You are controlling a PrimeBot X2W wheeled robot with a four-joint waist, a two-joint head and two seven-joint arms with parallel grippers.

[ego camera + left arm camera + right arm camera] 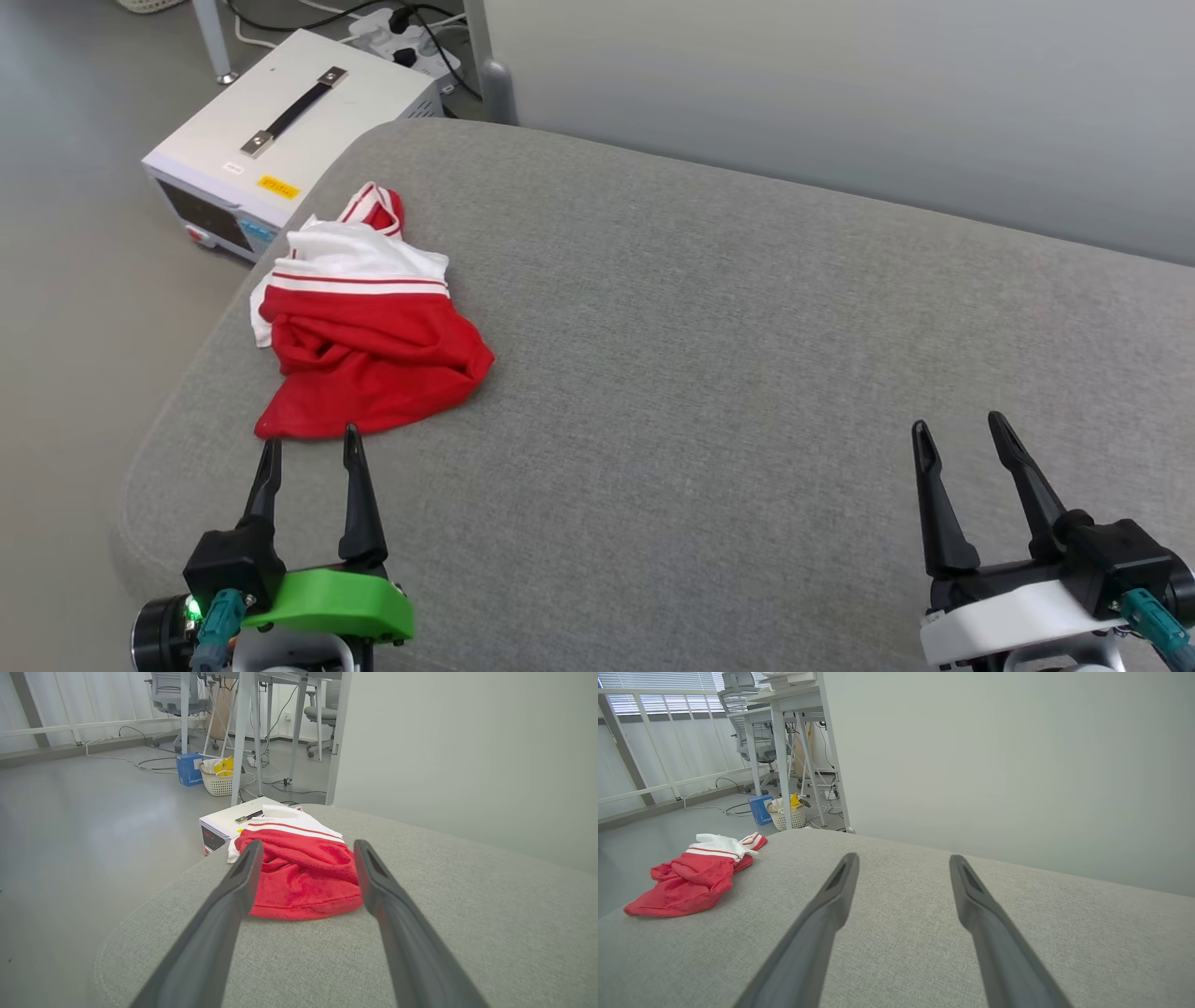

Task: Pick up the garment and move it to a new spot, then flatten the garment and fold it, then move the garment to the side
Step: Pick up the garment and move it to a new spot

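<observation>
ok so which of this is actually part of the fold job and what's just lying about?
Job:
- garment, crumpled at the left end of the grey cushion
- left pincer, open, pointing at it
- right pincer, open, over bare cushion

Lying about:
- white box with black handle, on the floor
- power strip
- basket, blue box by the desk legs

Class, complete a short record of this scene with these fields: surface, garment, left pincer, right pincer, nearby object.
surface: grey fabric cushion
garment: red T-shirt with white sleeves, crumpled in a heap near the cushion's left edge
left pincer: open, aimed at the garment's near edge, holding nothing
right pincer: open, over bare cushion, well away from the garment
nearby object: white box with a black handle, on the floor beyond the garment
</observation>
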